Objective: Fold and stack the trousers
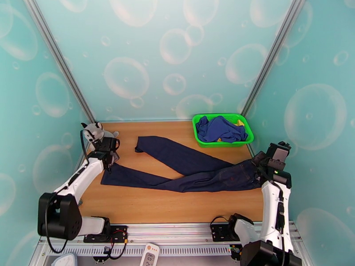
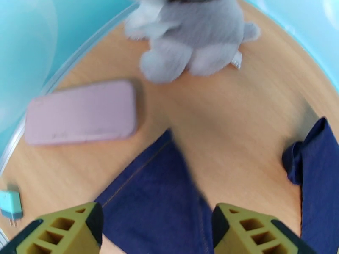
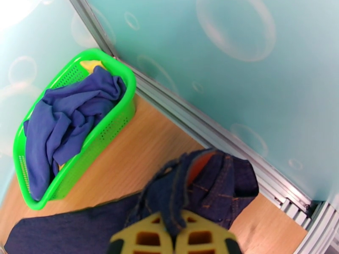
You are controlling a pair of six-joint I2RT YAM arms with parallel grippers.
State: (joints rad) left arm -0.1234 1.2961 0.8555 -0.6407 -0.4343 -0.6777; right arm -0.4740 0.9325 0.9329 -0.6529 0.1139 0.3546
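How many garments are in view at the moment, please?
2. The dark navy trousers lie spread across the table, waist end in the right claw. A blue garment fills the green basket; others may be hidden beneath it.

Noted on the small white device at the bottom of the top view: a display with dark characters, partly cut by the frame edge, too small to read reliably. Orange stitching on the trousers: seams only, no lettering. On the green basket: no readable marking.
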